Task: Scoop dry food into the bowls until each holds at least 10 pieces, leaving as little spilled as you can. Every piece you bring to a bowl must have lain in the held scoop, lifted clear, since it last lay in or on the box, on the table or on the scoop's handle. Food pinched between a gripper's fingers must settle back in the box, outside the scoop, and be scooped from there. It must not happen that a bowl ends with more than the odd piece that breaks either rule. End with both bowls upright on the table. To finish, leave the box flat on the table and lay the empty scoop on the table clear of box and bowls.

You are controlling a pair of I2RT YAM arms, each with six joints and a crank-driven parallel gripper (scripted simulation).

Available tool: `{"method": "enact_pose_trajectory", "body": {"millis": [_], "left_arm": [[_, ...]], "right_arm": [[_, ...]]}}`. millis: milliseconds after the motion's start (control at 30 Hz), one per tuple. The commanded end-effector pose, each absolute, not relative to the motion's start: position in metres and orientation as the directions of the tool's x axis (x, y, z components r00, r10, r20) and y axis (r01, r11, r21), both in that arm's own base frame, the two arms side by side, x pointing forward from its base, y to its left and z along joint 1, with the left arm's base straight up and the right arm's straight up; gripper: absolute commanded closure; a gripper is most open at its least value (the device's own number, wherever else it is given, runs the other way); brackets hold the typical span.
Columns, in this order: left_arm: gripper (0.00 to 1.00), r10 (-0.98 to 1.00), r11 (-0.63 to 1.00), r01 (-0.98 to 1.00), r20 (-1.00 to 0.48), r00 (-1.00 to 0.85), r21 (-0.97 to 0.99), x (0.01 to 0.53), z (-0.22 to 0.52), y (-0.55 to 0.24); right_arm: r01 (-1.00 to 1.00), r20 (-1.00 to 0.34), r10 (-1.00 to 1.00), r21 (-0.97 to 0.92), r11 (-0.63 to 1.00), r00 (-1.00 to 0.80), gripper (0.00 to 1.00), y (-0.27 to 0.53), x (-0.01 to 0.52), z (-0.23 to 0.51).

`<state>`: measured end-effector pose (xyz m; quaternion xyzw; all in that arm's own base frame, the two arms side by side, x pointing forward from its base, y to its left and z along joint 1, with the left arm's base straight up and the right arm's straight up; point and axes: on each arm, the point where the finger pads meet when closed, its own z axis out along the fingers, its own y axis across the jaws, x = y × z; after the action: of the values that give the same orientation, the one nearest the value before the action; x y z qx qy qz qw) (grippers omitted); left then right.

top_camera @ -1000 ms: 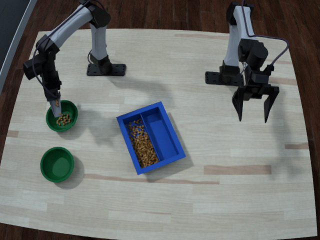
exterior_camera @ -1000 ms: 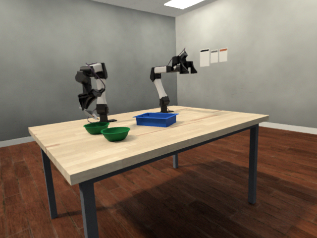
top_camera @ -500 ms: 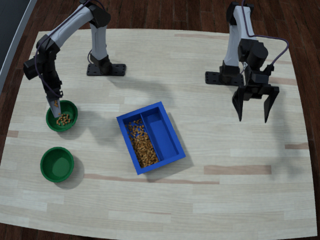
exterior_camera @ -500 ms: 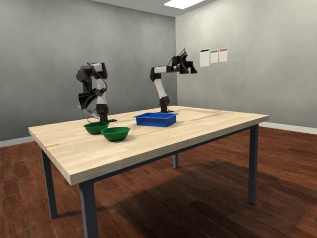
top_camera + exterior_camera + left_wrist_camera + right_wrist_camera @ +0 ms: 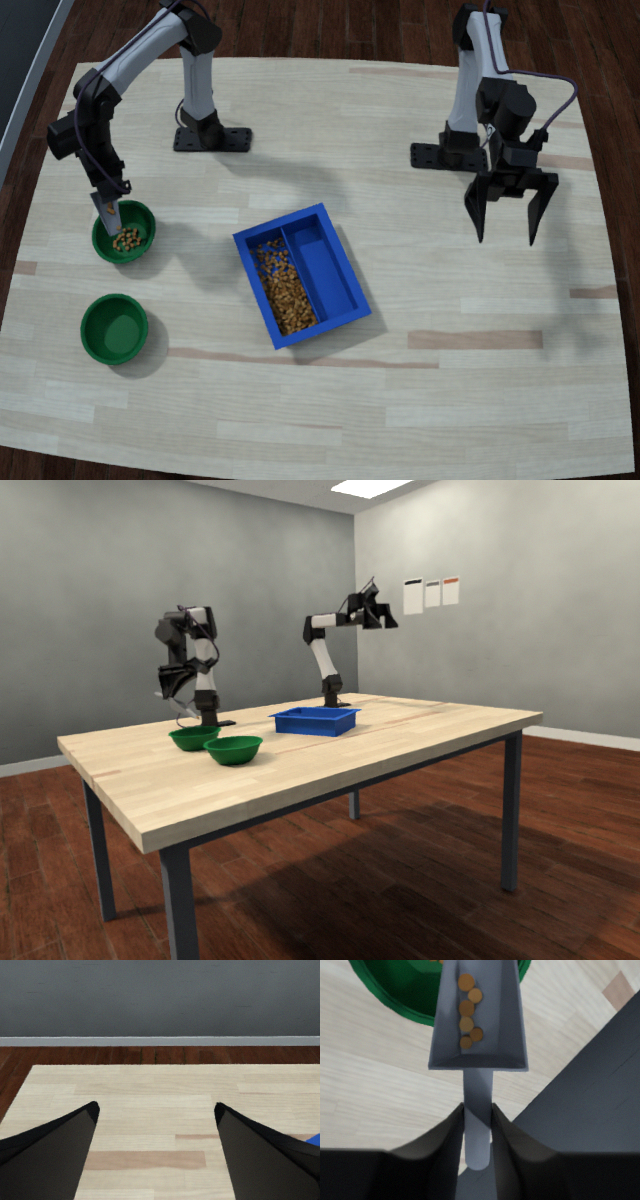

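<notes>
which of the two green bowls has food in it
The green bowl under the scoop, on the side nearer the arm bases; pieces lie on its bottom, while the other green bowl is empty.

Table [image 5: 330,403] [image 5: 330,769] [image 5: 145,1125]: pale wood look, planked grain, smooth, matt; legs [image 5: 511,810] grey, metal-looking
Floor [image 5: 330,36] [image 5: 361,893] [image 5: 120,1055]: reddish-brown wood look, boards with low sheen
Box [image 5: 343,258] [image 5: 310,725]: blue, plastic-looking, smooth
Bowls, far one [image 5: 114,328] [image 5: 233,751] and one under scoop [image 5: 147,242] [image 5: 195,738] [image 5: 405,1005]: green, plastic-looking, smooth, slight shine on rims
Scoop [image 5: 105,219] [image 5: 181,707] [image 5: 502,1025]: grey, smooth, satin; plastic or metal, cannot tell
Food pieces [image 5: 292,299] [image 5: 466,1008]: brown, dry-looking, matt
Wall [image 5: 129,583] [image 5: 160,1000]: grey, matt, faintly mottled
Sheets [image 5: 413,597] on wall: paper-looking
</notes>
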<state>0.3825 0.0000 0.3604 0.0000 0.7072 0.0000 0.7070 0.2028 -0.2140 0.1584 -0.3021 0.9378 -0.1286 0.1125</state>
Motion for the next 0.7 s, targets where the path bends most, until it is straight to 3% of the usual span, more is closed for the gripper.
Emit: {"method": "enact_pose_trajectory", "body": {"millis": [0,667], "left_arm": [[0.00,-0.001,1.000,0.000,-0.999,0.038,-0.001,0.380,0.376,0.000],[0.00,-0.001,1.000,0.000,-0.999,0.038,-0.001,0.380,0.376,0.000]], "right_arm": [[-0.540,-0.136,-0.635,-0.411,0.735,-0.760,1.00,-0.222,0.215,0.186],[-0.613,-0.081,-0.715,-0.454,0.647,-0.694,1.00,-0.227,0.223,0.194]]}}
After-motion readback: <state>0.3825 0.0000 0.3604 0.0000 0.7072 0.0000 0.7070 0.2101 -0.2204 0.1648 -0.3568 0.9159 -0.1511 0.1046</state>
